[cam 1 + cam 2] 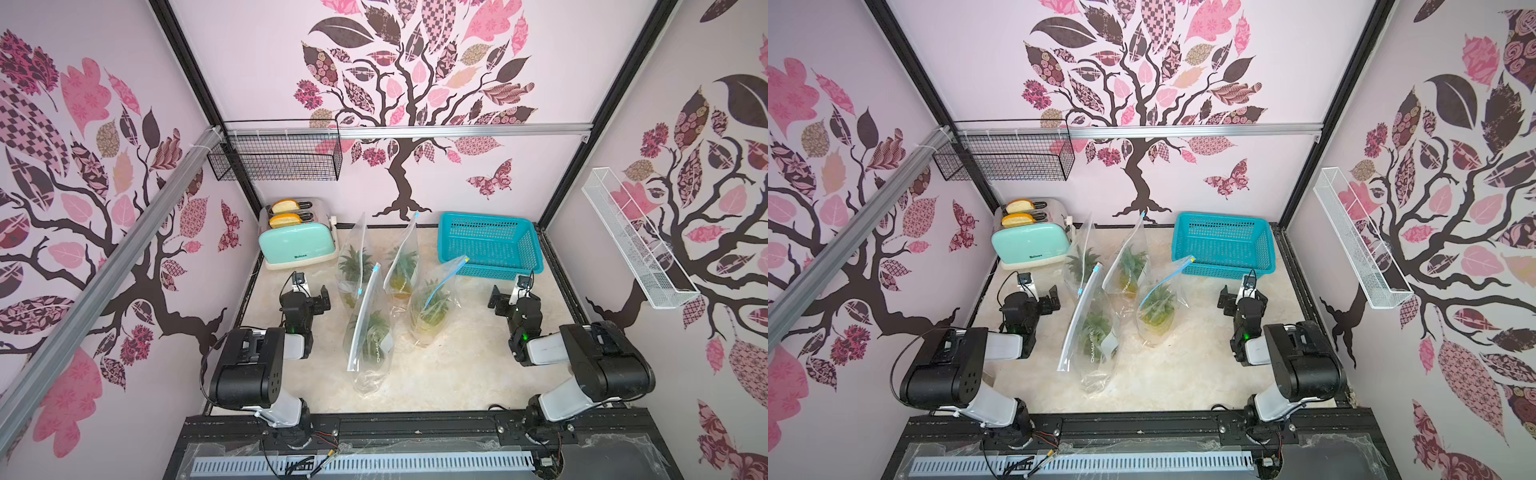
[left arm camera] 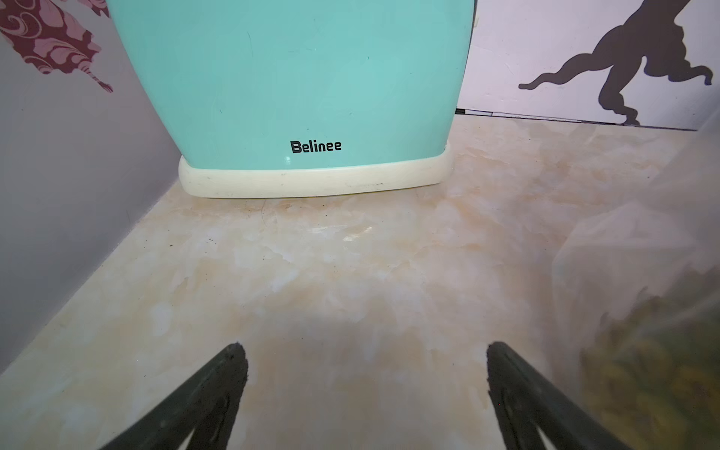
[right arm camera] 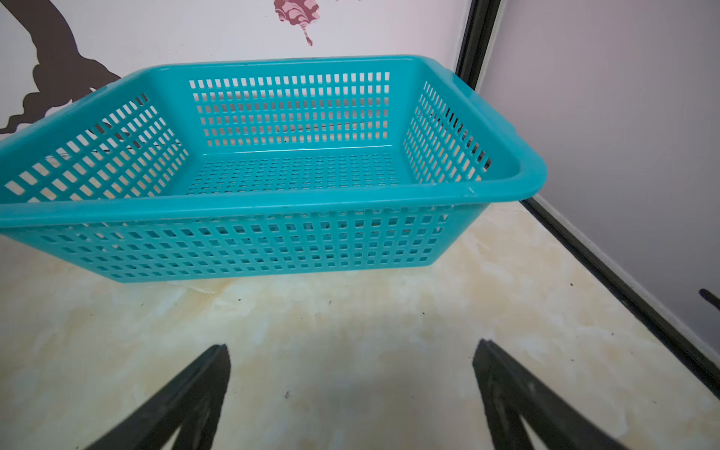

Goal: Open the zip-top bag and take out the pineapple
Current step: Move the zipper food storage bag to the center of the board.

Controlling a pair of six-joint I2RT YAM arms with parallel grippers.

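Several clear zip-top bags stand or lean in the middle of the marble table, each with a pineapple inside. The nearest bag [image 1: 371, 332] [image 1: 1090, 332] has a shut blue-tipped zip. The right-hand bag [image 1: 432, 305] [image 1: 1158, 309] shows a curved blue zip strip above its pineapple [image 1: 432, 311]. Two more bags [image 1: 353, 259] [image 1: 402, 262] stand behind. My left gripper [image 1: 311, 291] [image 1: 1040, 293] [image 2: 366, 350] is open left of the bags, empty, with a bagged pineapple [image 2: 643, 370] beside one finger. My right gripper [image 1: 508, 293] [image 1: 1235, 291] [image 3: 350, 350] is open and empty right of the bags.
A mint toaster [image 1: 297, 243] [image 2: 292, 78] with bread slices stands at the back left, just ahead of the left gripper. A teal plastic basket [image 1: 490, 270] [image 3: 272, 206] sits at the back right. A black wire basket [image 1: 278, 156] and a white wire shelf [image 1: 636, 241] hang on the walls.
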